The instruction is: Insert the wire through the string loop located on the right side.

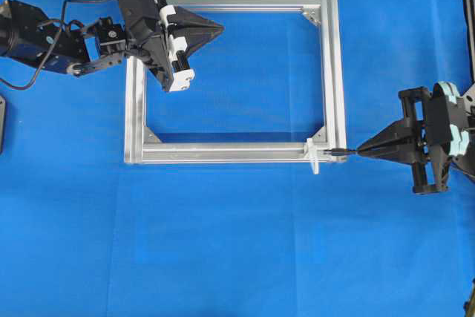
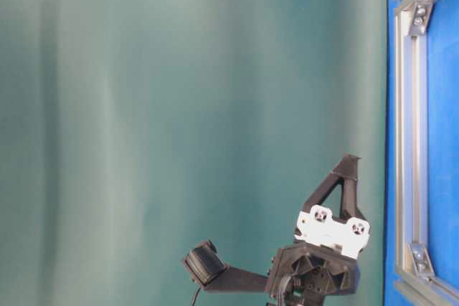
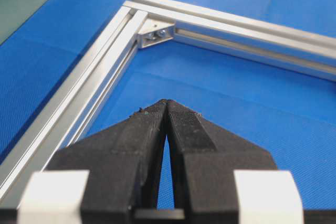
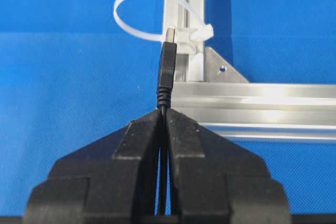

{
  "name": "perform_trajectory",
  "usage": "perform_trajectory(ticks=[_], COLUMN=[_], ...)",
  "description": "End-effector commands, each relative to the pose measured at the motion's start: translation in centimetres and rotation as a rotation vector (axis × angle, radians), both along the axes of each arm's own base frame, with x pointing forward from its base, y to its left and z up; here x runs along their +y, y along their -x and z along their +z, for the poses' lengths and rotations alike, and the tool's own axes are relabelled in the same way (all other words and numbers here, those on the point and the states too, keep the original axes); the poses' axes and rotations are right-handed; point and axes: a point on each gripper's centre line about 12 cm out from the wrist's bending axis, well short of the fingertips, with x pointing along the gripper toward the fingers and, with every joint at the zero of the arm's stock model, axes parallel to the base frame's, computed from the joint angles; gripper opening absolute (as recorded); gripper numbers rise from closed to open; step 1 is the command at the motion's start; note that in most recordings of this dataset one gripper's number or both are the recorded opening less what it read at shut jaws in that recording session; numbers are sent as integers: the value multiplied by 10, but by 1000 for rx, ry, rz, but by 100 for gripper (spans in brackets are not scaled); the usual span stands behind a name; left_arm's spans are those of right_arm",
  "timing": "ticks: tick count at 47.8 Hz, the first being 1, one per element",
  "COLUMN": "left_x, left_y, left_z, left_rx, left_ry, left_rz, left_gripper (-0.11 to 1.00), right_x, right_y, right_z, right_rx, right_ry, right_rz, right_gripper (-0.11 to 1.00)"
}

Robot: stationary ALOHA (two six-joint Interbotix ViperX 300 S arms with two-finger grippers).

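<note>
Right gripper [image 4: 164, 109]: clamped on the wire [image 4: 167, 72], plug jutting forward from the fingertips.
Wire tip: at the aluminium frame [image 4: 252, 103], just short of the string loop [image 4: 144, 14]; the loop's opening lay left of the plug.
String loop: tied at the frame's corner nearest the right gripper.
Left gripper [image 3: 167, 103]: fully closed, empty, above the frame's far side.
</note>
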Motion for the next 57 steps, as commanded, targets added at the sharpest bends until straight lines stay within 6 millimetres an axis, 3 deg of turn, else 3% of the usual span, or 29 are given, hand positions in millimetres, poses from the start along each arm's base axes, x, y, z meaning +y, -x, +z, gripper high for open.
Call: perform_trajectory(ticks=[1,26,43,50,57], left_x=[1,1,-1,-15,-43], left_y=[-3,-2,-2,-5,-10], left_z=[17,16,16,16,14], left_rx=[-49,-47,-48,-48,-42], left_ry=[-18,-19,-18,-15,-4], left_rz=[0,-1,-7,-42,-114], left_gripper=[0,0,0,0,0], right_x=[1,9,10,10,10], right_y=[-10,-63,-69,-69,-69], right_z=[6,-1,-4,-4,-4], right_rx=[-27,-52,-44,-44,-42], right_ry=[-1,24,26,26,25], right_rz=[-5,-23,-23,-24,-25], right_gripper=[-3,-3,-3,-3,-3])
